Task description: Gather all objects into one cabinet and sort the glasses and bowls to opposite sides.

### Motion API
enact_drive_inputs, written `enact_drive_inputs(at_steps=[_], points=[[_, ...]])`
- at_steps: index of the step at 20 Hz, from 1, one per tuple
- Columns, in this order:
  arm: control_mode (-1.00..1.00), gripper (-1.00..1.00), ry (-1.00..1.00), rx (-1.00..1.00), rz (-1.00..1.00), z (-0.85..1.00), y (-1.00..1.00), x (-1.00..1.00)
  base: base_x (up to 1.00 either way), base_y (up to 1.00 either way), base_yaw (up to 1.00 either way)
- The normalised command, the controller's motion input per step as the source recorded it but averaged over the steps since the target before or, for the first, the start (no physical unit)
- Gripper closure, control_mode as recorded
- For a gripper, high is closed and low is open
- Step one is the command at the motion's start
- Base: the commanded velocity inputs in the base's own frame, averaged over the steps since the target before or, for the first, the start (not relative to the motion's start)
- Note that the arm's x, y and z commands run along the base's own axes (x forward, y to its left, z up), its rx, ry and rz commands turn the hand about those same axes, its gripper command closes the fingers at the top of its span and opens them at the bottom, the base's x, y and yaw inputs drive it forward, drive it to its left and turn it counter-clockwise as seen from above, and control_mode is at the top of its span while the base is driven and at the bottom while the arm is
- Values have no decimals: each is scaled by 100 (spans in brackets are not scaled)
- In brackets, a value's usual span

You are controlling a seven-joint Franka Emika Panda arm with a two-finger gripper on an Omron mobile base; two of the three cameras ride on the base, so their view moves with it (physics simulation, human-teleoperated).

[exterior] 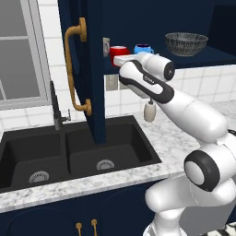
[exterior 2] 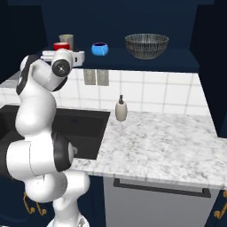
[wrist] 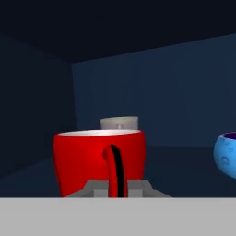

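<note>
The claw (wrist: 117, 186) is clamped on the handle of the red cup (wrist: 99, 159), inside the open navy cabinet (exterior: 83, 69). Directly beyond the claw, behind the red cup, stands the beige-grey cup (wrist: 119, 123). The blue mug (wrist: 227, 154) sits to the claw's right, and the dark bowl (exterior 2: 146, 45) farther right still.

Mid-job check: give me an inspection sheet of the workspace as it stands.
Surface: speckled white stone counter, black double sink.
Job's things: red cup, beige-grey cup, bright blue mug and wide dark mesh-patterned bowl on the open navy cabinet's shelf; cups left, bowl right.
Clutter: cream soap dispenser on the counter.
Grippers: gripper shut on red cup's handle.
Cables: nothing seen.
Surroundings: white tiled wall, window, black tap.
</note>
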Motion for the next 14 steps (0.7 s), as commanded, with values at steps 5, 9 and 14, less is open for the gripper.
enact_drive_inputs(at_steps=[5,9,14], points=[[-100,100,5,0,0,0,2,5,0,0,0],[-100,100,0,-3,0,0,27,21,0,0,0],[-100,100,0,-2,0,0,28,12,0,0,0]])
